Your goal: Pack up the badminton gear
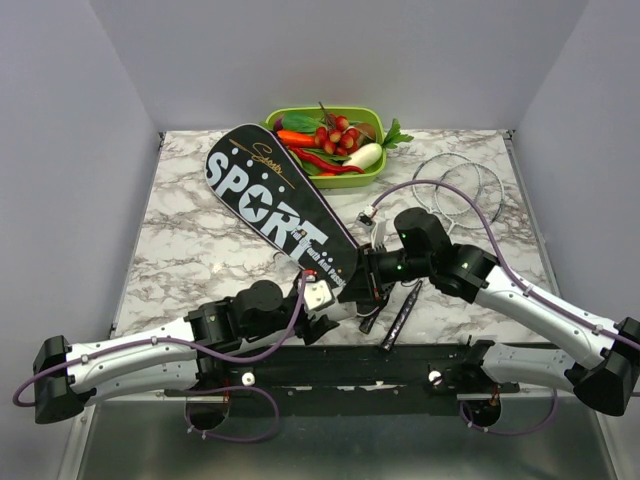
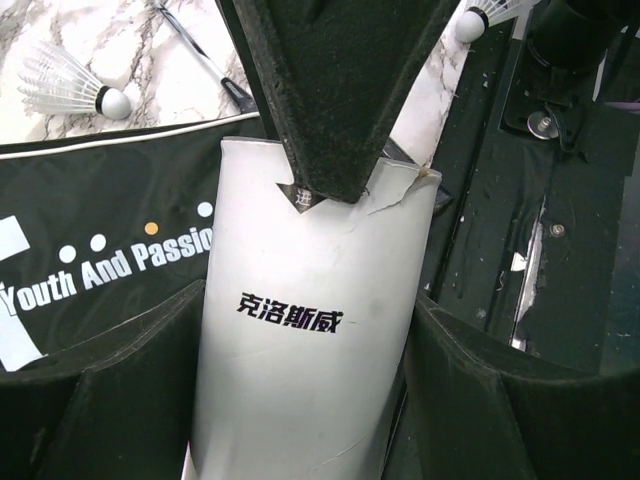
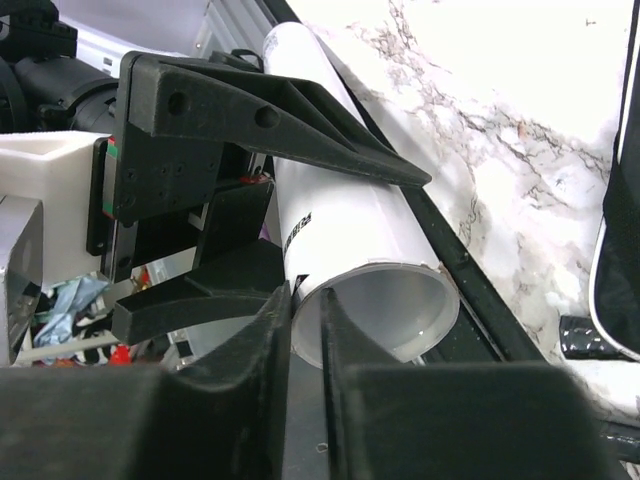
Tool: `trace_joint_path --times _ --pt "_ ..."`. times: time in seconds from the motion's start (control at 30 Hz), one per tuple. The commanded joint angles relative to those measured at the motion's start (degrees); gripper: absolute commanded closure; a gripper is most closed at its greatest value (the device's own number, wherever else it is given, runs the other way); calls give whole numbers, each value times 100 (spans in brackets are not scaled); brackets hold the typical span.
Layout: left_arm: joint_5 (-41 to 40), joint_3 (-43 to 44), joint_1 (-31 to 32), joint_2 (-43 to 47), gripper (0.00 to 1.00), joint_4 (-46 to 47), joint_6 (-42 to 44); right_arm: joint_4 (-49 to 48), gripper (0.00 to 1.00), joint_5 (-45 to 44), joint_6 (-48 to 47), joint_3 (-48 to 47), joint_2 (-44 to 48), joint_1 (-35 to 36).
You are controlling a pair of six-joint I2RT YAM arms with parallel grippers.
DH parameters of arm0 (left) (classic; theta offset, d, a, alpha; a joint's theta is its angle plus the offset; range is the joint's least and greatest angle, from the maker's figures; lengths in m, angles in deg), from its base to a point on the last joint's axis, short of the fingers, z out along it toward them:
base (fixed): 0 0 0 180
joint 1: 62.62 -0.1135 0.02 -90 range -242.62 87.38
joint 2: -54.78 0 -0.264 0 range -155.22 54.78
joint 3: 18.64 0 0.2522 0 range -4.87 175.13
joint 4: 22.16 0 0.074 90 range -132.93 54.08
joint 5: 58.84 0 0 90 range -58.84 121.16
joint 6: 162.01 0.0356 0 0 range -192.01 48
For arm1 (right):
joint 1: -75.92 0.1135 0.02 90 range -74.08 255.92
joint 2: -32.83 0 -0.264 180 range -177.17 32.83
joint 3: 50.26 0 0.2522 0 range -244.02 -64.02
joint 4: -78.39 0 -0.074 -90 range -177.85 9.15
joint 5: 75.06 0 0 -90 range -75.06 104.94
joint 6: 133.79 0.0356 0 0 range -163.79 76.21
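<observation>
A white tube [image 2: 320,240] with black Chinese lettering lies between the fingers of my left gripper [image 2: 308,310], which is shut on its body near the table's front edge [image 1: 322,298]. My right gripper [image 3: 305,300] pinches the tube's open rim [image 3: 400,275], one finger inside and one outside. The black "SPORT" bag [image 1: 270,200] lies diagonally just behind both grippers. Two silver-framed rackets [image 1: 460,185] rest to the right, their dark handles [image 1: 400,315] running toward the front. One white shuttlecock [image 2: 70,85] sits beyond the bag, and another shuttlecock [image 2: 490,15] lies further right.
A green tray [image 1: 275,122] of toy vegetables stands at the back, touching the bag's wide end. A black rail [image 1: 400,360] runs along the near edge under both arms. Purple cables [image 1: 470,200] loop over the racket heads.
</observation>
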Motion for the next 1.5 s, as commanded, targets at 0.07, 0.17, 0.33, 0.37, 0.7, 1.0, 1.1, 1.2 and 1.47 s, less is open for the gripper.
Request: trace_joint_path --times 0.07,0.17,0.33,0.37,0.7,1.0,1.1,1.2,1.47 --pt "-488 -56 22 128 100 153 -1435 -103 90 -243 100 -239 -8 139" --pt "-620 -100 57 242 100 144 -1443 -15 95 -331 92 -257 105 148" --pt "-743 -144 92 470 100 144 -1452 30 99 -516 39 -178 501 148" --pt "-761 -170 92 497 100 144 -1461 38 100 -533 21 -151 571 139" --pt "-893 -241 136 611 100 170 -1470 231 100 -1051 -154 68 1275 139" --pt "-1059 -162 136 594 100 13 -1496 890 100 -2824 -383 -353 891 -97" --pt "-1200 -30 136 637 100 -155 -1522 1075 99 -3177 -524 -537 294 -361" --pt "-1341 40 145 743 100 -322 -1601 1120 99 -3722 -515 -608 -95 -773" --pt "-1508 -65 145 1077 100 -428 -1795 1208 99 -4277 -366 -653 -1299 -2389"
